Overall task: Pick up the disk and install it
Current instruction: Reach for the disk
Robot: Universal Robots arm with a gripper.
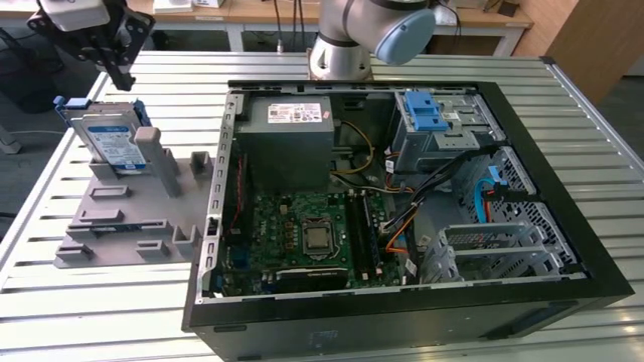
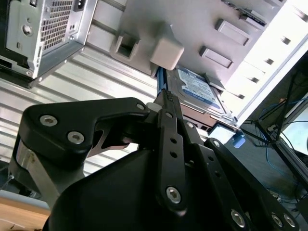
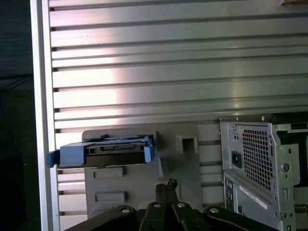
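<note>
Disk (image 1: 111,143) not yet lifted, install not begun

Pickup and fitting both look left to do. The disk stands on edge in a rack (image 1: 131,219) at the exterior view's left, well apart from the open case (image 1: 403,302). The gripper (image 1: 126,79) hangs just above it, fingers together, holding nothing.

The disk is a flat silver-grey metal slab with a white-and-blue label and blue plastic rails. The rack is matt grey moulded plastic with blocky slots and posts. The table (image 1: 563,98) is ribbed, shiny metal. The gripper is black, built of bolted link bars. The case is black outside, with perforated steel panels inside.
</note>
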